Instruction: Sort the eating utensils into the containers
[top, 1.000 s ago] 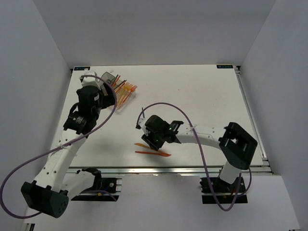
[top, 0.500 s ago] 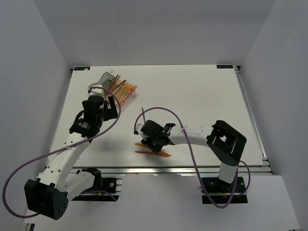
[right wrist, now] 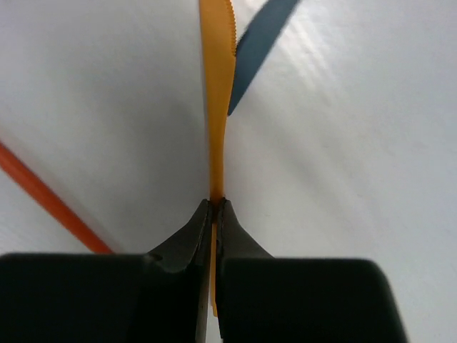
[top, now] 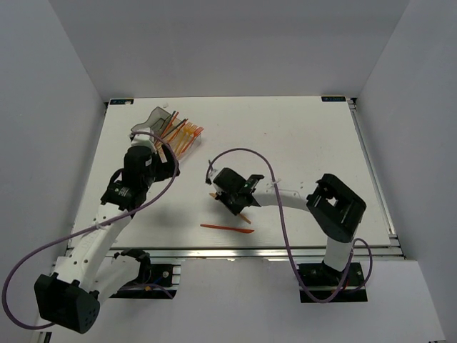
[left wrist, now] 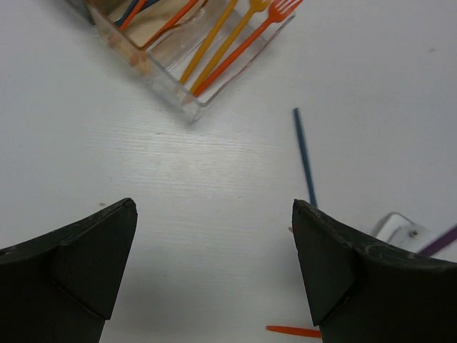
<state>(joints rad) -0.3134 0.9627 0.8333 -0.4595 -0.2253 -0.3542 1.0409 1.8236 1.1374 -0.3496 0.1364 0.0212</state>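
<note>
Sitting toward the far left of the smooth white table [top: 300,143], the joined row of translucent plastic bins [top: 170,126] ran from a smoky grey one to a clear one. Slim orange and red-orange plastic forks [left wrist: 243,36] lay slanted in the clear bin, their tines reaching past its rim. The left hand [left wrist: 214,236] hung just on the near side of the bins. Its two dark, matte fingers [left wrist: 86,264] were spread wide apart with nothing between them, only bare table below.

To its right a slim dark blue-grey plastic utensil [left wrist: 305,157] lay on the table, apart from the bins. Near the middle of the table, the right hand [right wrist: 213,211] was closed tight on the handle of a flat orange plastic knife [right wrist: 216,86]. The fingertips pinched it edge-on, and the finely serrated blade pointed straight out from the hand. The blade tip overlapped the dark blue-grey piece in the wrist view; whether they touched I cannot tell. A thin red-orange plastic utensil [top: 227,229] lay flat on the table just nearer than the right hand, separate from it.
</note>
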